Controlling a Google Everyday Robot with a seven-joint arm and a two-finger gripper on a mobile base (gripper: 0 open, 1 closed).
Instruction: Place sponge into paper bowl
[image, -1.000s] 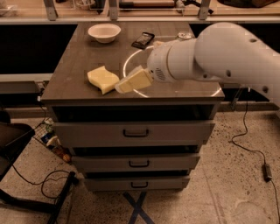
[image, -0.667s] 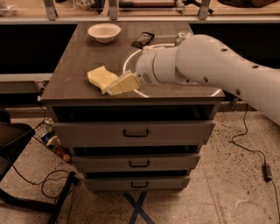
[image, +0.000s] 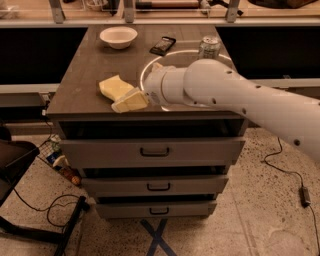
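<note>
Fingers are spread wide open, holding nothing. The gripper (image: 129, 101) sits low near the front left of the cabinet top (image: 85, 65), against the near edge of the sponge (image: 115, 86). The paper bowl (image: 118, 36) stands well apart at the back.

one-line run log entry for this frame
stage: pre-grasp | end effector: low over cabinet top, at sponge near edge | sponge: on cabinet top, not in paper bowl | paper bowl: back left, empty
</note>
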